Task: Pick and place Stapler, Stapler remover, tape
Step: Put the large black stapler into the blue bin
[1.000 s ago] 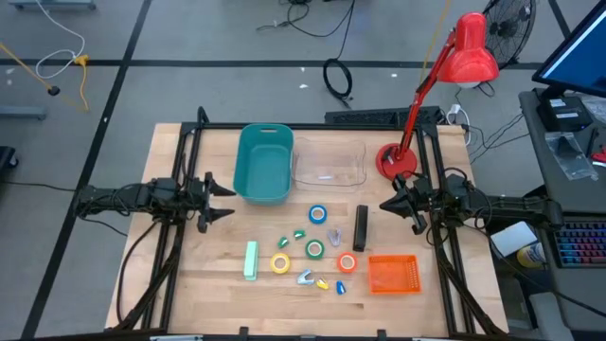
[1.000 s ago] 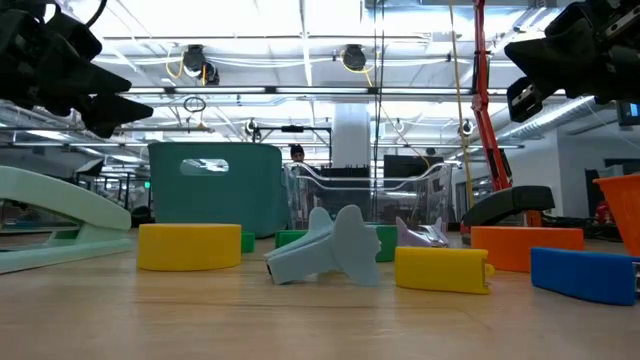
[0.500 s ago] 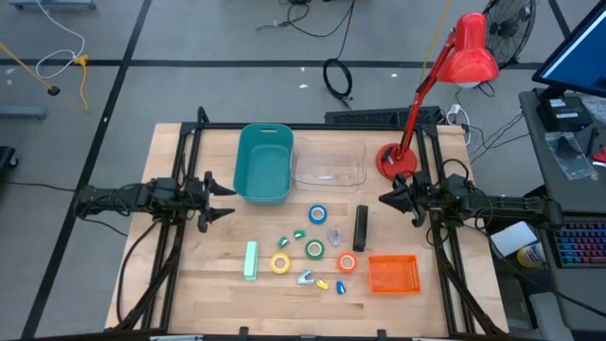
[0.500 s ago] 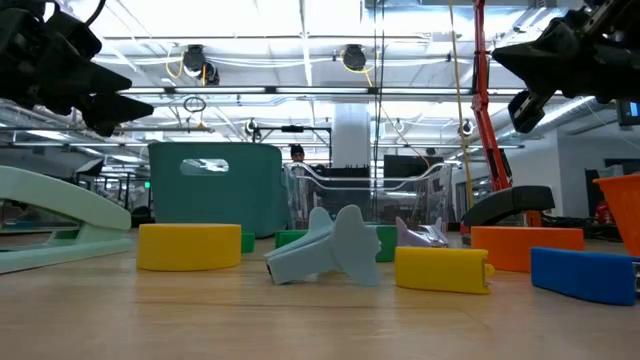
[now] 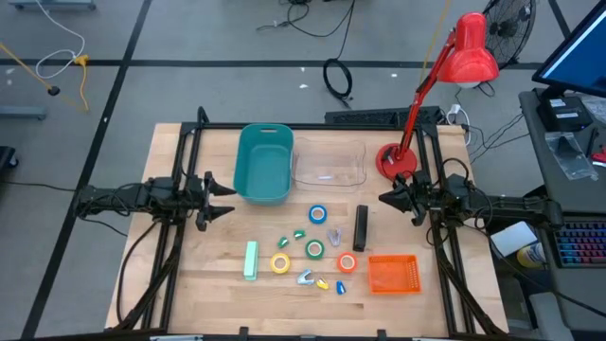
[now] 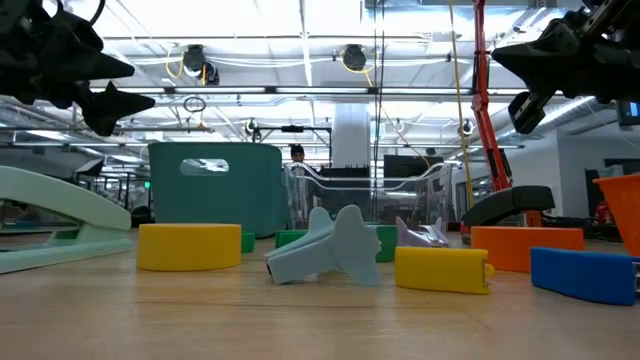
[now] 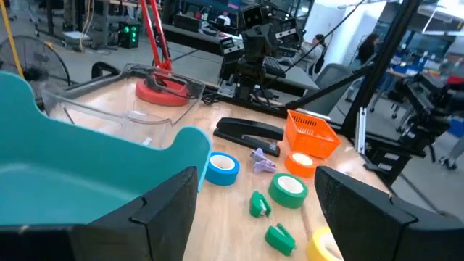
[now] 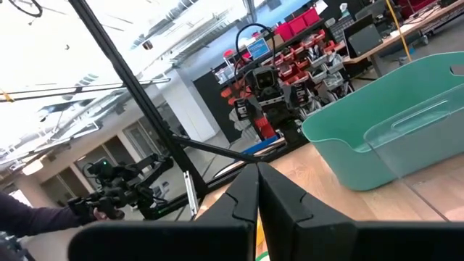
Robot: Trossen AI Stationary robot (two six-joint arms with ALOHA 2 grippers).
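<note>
Near the table's middle lie the tape rolls: blue [image 5: 318,215], green [image 5: 314,249], yellow [image 5: 280,263] and orange [image 5: 347,262]. A mint stapler [image 5: 250,260] and a black stapler [image 5: 360,227] lie flat on either side of them. Small claw-like staple removers are scattered among the rolls: green [image 5: 298,233], lilac [image 5: 335,237], grey-blue [image 5: 305,278], yellow [image 5: 322,282], blue [image 5: 338,284]. My left gripper [image 5: 227,199] hovers open above the table's left part, beside the teal bin. My right gripper [image 5: 382,199] hovers shut on the right, past the black stapler.
A teal bin [image 5: 264,163] and a clear bin [image 5: 329,163] stand side by side toward the far edge. An orange basket [image 5: 392,274] sits near the right front. A red desk lamp's base [image 5: 397,161] stands at the far right, close to my right arm.
My right gripper has turned about its wrist and moved slightly toward the table's left, then held still. My left gripper's fingers have risen slightly in the low view. Nothing on the table has moved.
</note>
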